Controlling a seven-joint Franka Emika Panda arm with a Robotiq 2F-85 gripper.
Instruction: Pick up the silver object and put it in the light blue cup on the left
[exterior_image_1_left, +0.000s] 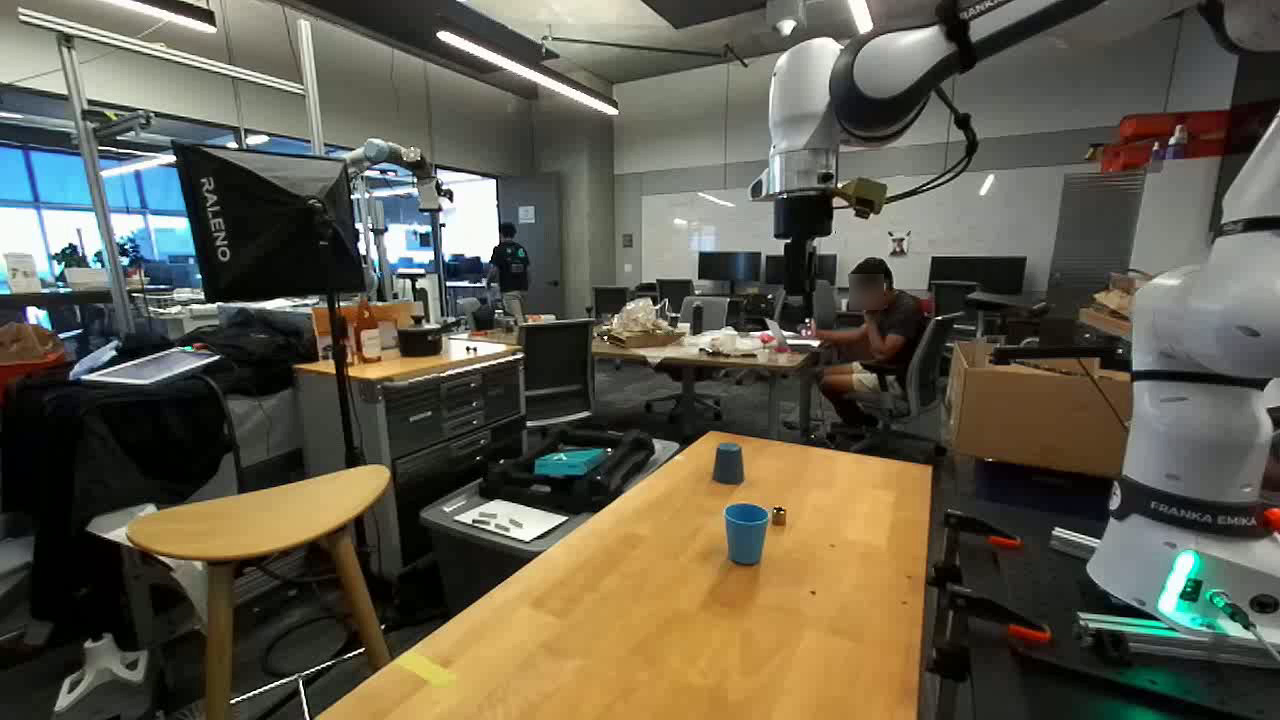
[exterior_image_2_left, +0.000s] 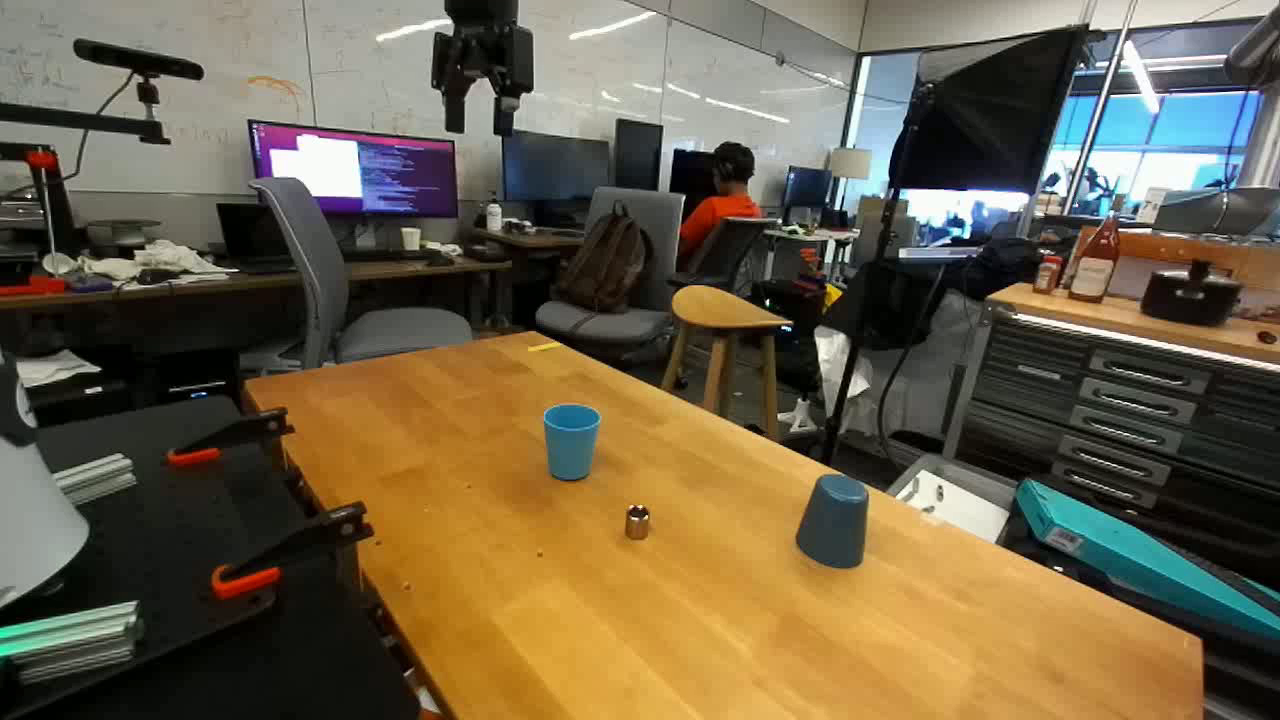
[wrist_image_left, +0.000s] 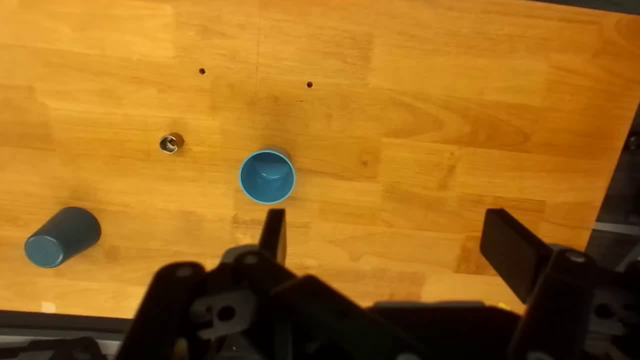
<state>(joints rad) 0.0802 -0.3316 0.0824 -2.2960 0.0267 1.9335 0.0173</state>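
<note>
The silver object is a small hollow metal cylinder standing on the wooden table; it also shows in an exterior view and in the wrist view. The light blue cup stands upright with its mouth up close to the silver object; it also shows in an exterior view and, seen into from above, in the wrist view. My gripper is open with nothing between its fingers. It hangs high above the table, pointing down, in both exterior views.
A darker blue cup stands upside down on the table, beyond the silver object from the light blue cup; it also shows in the wrist view. Black clamps with orange tips hold the table edge at the robot's base. A stool stands beside the table.
</note>
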